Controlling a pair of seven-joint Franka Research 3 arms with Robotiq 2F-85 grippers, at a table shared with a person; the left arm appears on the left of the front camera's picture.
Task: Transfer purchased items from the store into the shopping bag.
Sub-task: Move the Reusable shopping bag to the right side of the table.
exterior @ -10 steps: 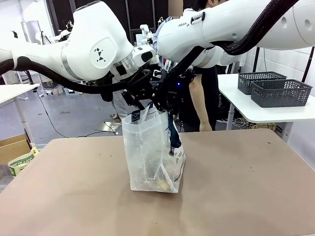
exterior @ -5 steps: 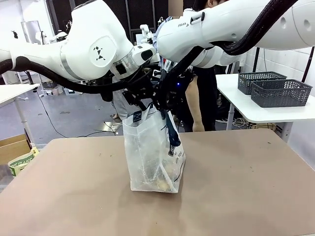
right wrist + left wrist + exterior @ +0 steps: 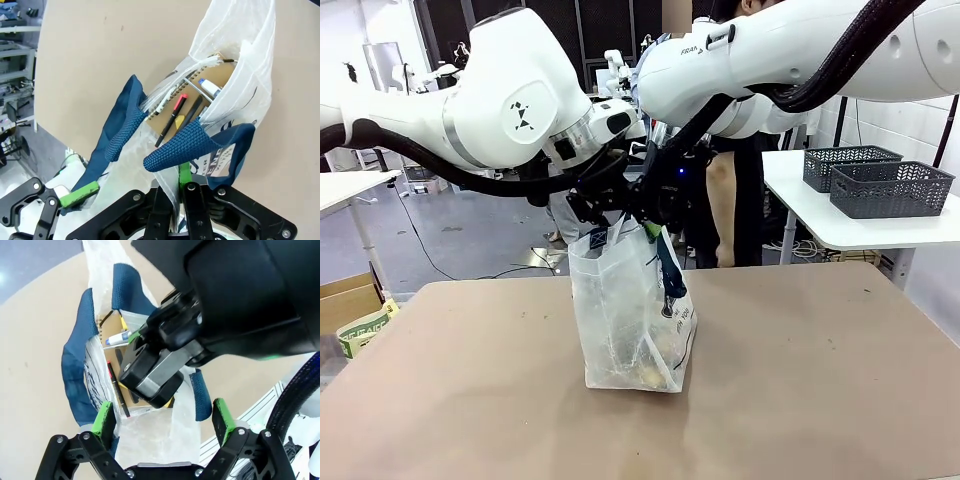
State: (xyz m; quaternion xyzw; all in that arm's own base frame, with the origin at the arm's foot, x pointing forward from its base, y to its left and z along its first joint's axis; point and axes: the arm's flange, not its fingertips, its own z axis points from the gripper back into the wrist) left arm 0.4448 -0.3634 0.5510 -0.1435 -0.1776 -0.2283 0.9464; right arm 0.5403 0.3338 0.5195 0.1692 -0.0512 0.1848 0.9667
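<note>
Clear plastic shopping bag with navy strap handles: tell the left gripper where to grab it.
Probably the free navy webbing handle, from above: the clear plastic shopping bag stands upright, and that strap flops at the rim beside the open left gripper. The shut right gripper pinches the opposite rim.

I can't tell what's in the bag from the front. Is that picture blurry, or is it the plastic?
Front view: sharp, but the bag is crinkly, cloudy plastic, dimming what's inside. Right wrist view: looking into the open top, the notebook and pens show clearly.
</note>
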